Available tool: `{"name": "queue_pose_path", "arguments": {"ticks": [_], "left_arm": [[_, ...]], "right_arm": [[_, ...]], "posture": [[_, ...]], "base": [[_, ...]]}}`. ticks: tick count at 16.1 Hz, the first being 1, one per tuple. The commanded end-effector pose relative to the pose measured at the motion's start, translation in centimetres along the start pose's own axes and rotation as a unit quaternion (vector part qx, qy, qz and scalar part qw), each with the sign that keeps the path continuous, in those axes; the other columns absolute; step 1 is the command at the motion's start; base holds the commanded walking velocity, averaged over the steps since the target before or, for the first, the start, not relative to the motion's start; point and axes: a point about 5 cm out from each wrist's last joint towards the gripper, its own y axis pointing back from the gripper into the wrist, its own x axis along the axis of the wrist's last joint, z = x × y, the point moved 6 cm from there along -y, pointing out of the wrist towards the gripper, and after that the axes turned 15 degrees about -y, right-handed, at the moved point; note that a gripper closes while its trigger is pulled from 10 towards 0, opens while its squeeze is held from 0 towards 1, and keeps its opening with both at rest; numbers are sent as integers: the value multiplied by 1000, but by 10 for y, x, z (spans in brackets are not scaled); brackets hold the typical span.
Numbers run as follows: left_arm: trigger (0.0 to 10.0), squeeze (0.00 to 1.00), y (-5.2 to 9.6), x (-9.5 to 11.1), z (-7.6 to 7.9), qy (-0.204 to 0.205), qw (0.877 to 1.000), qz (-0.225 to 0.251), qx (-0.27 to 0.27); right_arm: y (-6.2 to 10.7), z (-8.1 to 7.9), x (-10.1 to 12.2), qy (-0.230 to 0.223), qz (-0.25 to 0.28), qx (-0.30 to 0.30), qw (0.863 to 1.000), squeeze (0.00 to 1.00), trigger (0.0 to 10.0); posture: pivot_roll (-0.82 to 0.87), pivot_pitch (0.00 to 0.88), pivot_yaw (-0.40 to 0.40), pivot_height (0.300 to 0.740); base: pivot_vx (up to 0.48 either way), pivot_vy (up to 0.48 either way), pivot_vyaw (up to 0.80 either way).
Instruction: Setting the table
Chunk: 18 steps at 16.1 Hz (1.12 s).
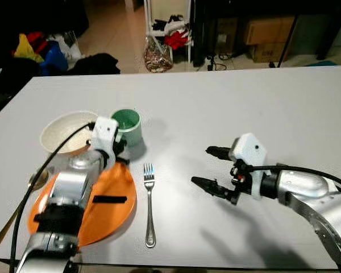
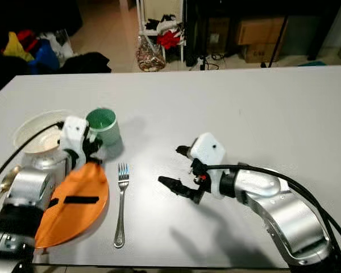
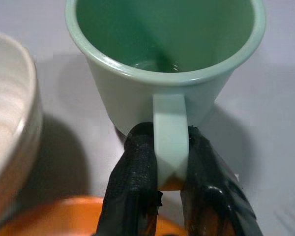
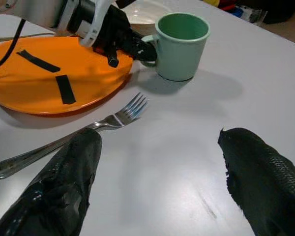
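Now the left gripper [image 3: 172, 162] is clamped on the handle of the green mug [image 1: 127, 127], far of the orange plate [image 1: 111, 213]; a thin grip may let it swing. The right gripper [image 1: 211, 168] hovers spread.

A pale green mug [image 1: 127, 126] stands upright and empty on the white table [image 1: 227, 102], beside a cream bowl [image 1: 65, 131]. An orange plate [image 1: 105, 205] with black tape strips lies before them, a silver fork [image 1: 149, 202] just right of it, tines away. A spoon [image 1: 17, 207] lies left of the plate.
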Motion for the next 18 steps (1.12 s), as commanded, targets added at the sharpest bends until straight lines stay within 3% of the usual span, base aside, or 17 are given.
{"name": "queue_pose_path", "arguments": {"ticks": [1,4,7,9,10,14,18], "left_arm": [[10000,0,7,7,-3,-3,1000,9,-2],[10000,0,13,-2,-1,-8,1000,-4,-12],[10000,39,17,0,7,35,999,-1,-41],[10000,620,19,0,8,45,998,-2,-48],[10000,1000,19,0,7,46,998,-3,-48],[10000,1000,23,1,7,51,997,-2,-52],[10000,1000,45,19,5,54,997,36,-48]], "right_arm": [[-3,-6,1,2,-4,21,1000,0,10000],[-5,-8,0,4,-7,25,1000,0,10000],[-6,-8,0,0,-10,29,1000,0,10000],[-6,-9,1,-6,-7,32,999,0,10000],[-6,-9,1,-7,-7,32,999,0,10000],[-8,-8,0,-9,-7,31,999,0,10000],[-3,-5,1,-18,3,15,1000,0,10000]], "posture": [[-147,0,104,740],[-142,0,108,740],[-136,0,111,740],[-139,0,113,740],[-140,0,115,740],[-133,0,119,740],[-130,0,129,740]], "base": [[0,0,0],[0,0,0],[0,0,0],[0,0,0],[0,0,0],[0,0,0],[0,0,0]]}}
